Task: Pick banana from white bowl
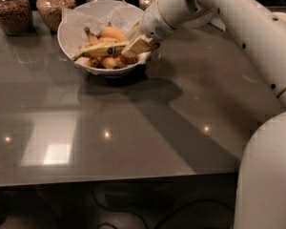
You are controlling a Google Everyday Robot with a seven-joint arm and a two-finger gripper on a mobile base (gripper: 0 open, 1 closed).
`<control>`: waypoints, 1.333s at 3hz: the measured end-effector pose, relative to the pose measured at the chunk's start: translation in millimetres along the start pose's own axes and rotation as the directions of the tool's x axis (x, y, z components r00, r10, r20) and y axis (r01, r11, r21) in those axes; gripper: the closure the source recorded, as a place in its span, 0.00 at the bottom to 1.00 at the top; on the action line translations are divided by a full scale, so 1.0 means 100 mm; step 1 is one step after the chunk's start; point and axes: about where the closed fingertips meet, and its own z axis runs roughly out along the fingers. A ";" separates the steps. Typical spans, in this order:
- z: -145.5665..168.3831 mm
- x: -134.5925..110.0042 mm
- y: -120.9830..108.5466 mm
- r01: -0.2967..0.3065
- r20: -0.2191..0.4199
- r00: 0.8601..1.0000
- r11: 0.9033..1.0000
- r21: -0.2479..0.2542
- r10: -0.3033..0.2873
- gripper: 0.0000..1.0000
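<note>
The white bowl (69, 30), lined with crinkled white paper, stands at the back of the grey table. The long pale-yellow banana (97, 51) with a dark round sticker lies across it, on top of several short orange-yellow bananas (110, 32). My gripper (136, 39) reaches in over the bowl's right rim. It is closing on the long banana's right end, which is hidden behind the beige finger pad (139, 46). The banana rests in the bowl.
Glass jars of brown contents (9, 11) stand along the back edge behind the bowl. My white arm (238, 23) crosses the right side of the table (133, 128), and my base (267, 175) fills the lower right corner.
</note>
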 end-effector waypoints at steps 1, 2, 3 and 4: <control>-0.04 -0.08 0.03 0.017 0.014 1.000 1.000 0.007 -0.017 1.00; -0.20 -0.19 0.03 0.040 0.030 0.999 0.998 0.039 -0.041 1.00; -0.49 -0.29 0.09 0.059 0.057 0.996 0.995 0.080 -0.063 1.00; -0.86 -0.32 0.28 0.051 0.093 0.994 0.993 0.108 -0.061 1.00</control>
